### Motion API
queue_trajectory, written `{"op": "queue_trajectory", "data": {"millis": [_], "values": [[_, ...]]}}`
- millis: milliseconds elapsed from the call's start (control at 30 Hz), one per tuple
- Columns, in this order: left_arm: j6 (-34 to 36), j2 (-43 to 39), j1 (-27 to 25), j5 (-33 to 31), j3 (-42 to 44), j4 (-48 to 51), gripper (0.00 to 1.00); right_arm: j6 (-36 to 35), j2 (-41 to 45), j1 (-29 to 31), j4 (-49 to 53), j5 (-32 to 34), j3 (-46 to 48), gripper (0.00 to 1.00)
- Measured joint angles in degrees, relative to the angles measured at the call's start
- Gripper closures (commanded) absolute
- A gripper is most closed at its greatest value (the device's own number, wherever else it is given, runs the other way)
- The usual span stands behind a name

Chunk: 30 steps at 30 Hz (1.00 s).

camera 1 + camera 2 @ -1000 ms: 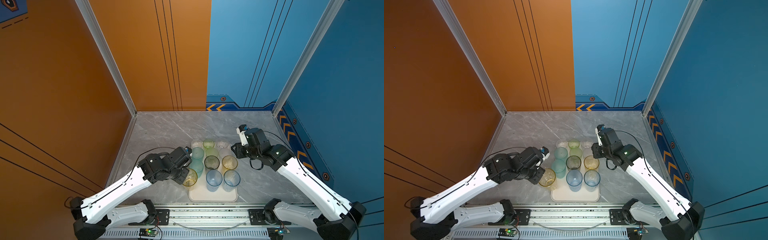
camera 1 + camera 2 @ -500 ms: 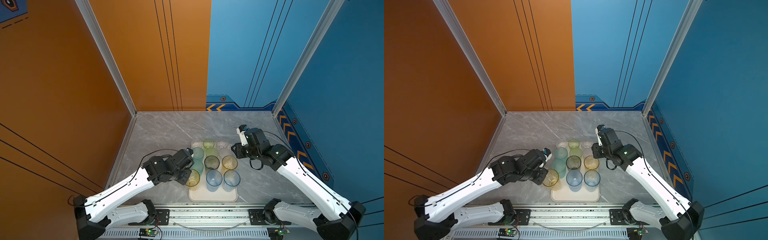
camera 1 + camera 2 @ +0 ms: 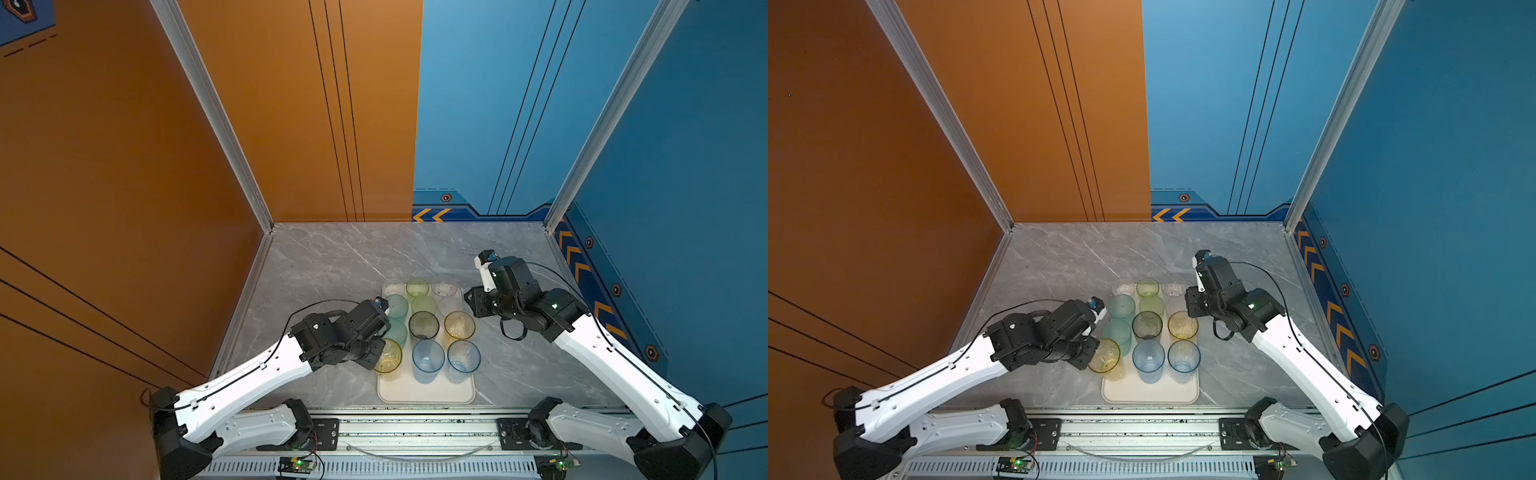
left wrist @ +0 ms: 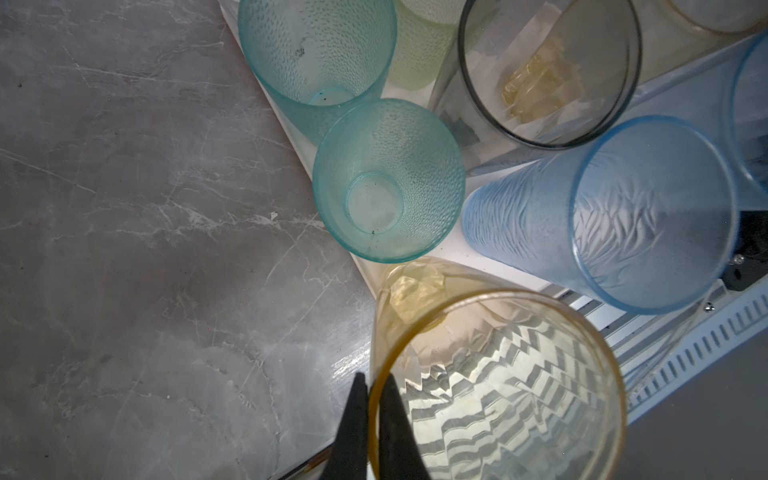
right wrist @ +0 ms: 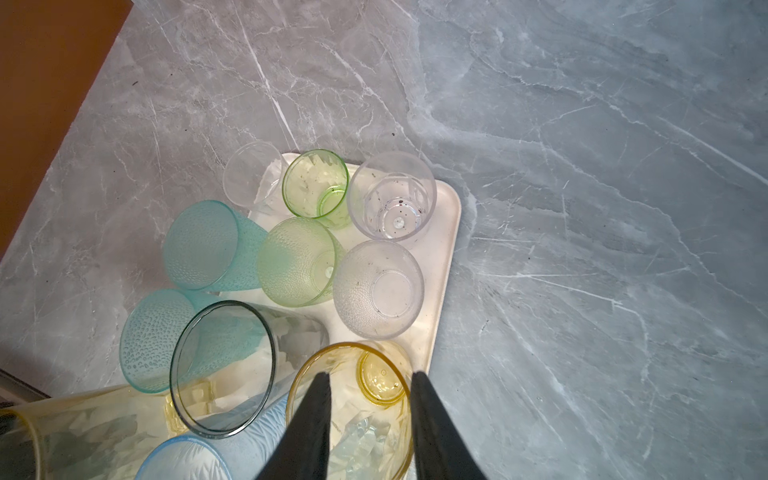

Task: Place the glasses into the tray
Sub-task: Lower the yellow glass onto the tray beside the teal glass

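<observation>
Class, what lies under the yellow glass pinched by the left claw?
The tray, near its left edge, lies under the yellow glass. The glass itself hides whether its base touches the tray. The left claw grips its rim.

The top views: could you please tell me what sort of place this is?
Most likely a purpose-built robot test cell: an orange wall and a blue wall framed by aluminium posts enclose a marble-look tabletop, and the left arm and right arm are mounted on a metal rail at its front.
</observation>
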State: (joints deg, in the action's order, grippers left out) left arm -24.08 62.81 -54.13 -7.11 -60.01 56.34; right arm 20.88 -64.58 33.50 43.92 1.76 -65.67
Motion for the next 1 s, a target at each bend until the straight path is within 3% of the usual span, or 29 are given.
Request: {"op": "queue_trajectory", "data": {"millis": [1000], "values": [[0.66,6.73,-0.33,1.22,0.0,-3.02,0.96,-0.04,-0.15,-0.02,0.22,0.0,0.0,0.68]]}}
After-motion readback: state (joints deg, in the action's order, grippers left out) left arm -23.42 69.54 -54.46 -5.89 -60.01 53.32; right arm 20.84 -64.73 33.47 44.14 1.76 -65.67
